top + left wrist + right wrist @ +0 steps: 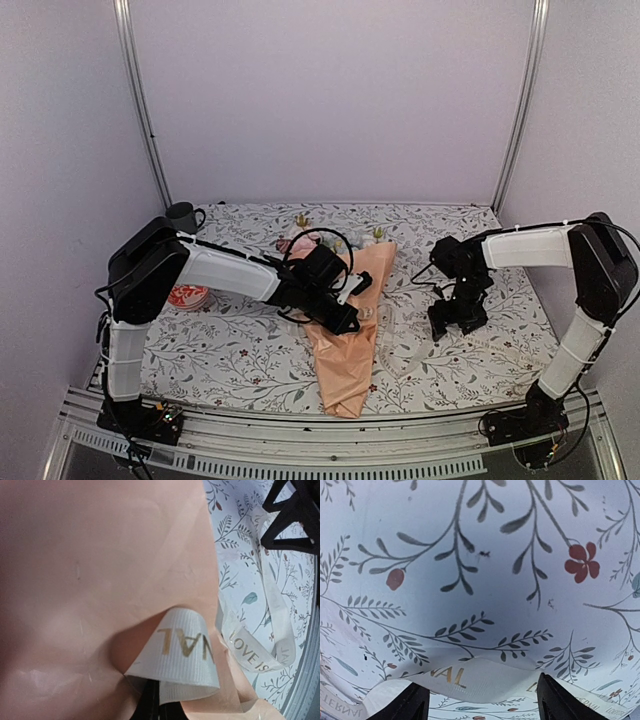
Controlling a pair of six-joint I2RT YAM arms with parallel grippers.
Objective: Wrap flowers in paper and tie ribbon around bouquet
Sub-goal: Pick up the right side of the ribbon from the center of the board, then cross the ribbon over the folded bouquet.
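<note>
Ribbon point(175, 650) sits nearest, looped and pinched in the clamped left gripper point(152, 707) over the paper point(100, 580) of the bouquet point(345, 370). Its tail runs toward 3 o'clock and lies between the widely spread fingers of the right gripper point(482, 702) on the tablecloth point(470, 555). Flowers point(298, 243) lie at 11 o'clock. The paper tip at 6 o'clock nears the cloth's edge, with bare cloth at 8 o'clock.

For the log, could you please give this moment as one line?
left pincer: shut on ribbon | right pincer: open, straddling ribbon
</note>
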